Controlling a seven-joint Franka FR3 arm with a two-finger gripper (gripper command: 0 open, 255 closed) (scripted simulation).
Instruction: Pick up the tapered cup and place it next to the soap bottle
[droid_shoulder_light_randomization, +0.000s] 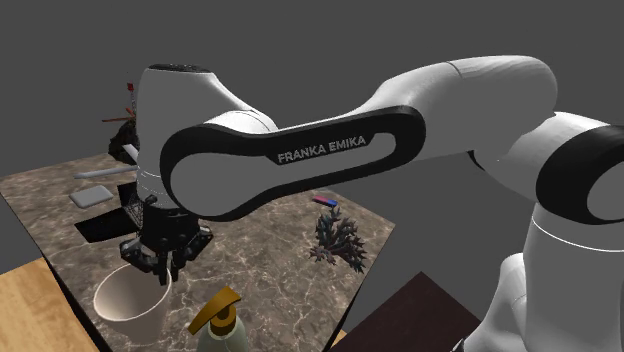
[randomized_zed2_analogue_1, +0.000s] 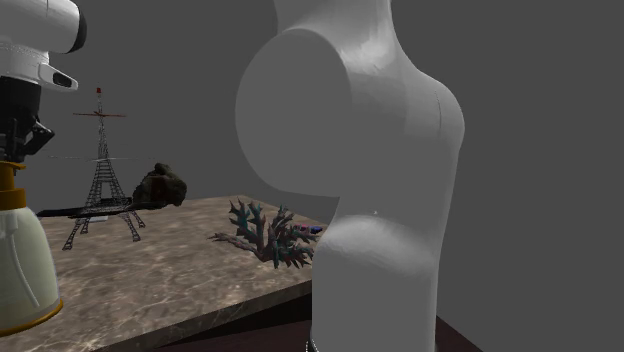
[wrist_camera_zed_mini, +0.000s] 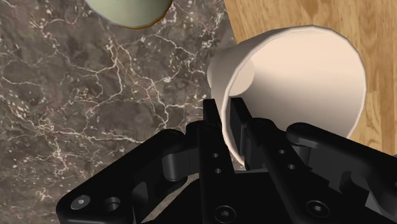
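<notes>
cup: tapered cup (wrist_camera_zed_mini: 299, 76) at the marble table (droid_shoulder_light_randomization: 260, 260) corner, near the soap bottle (droid_shoulder_light_randomization: 220, 325) | fingers: gripper (wrist_camera_zed_mini: 227, 114) pinches its wall, one finger inside | handling: likely light, thin, smooth; rim hold may tilt | views: wrist view shows the pinch; shoulder view shows the bottle's pump beside the cup

Wire twr (randomized_zed2_analogue_1: 103, 185), coral (randomized_zed2_analogue_1: 268, 238) & rock (randomized_zed2_analogue_1: 160, 186) on marble tbl (randomized_zed2_analogue_1: 180, 278).

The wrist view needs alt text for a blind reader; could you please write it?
A black end effector grips the rim of a cream cup, above the edge where a dark marble counter meets a wooden surface. A pale soap bottle stands on the counter beyond.
</notes>
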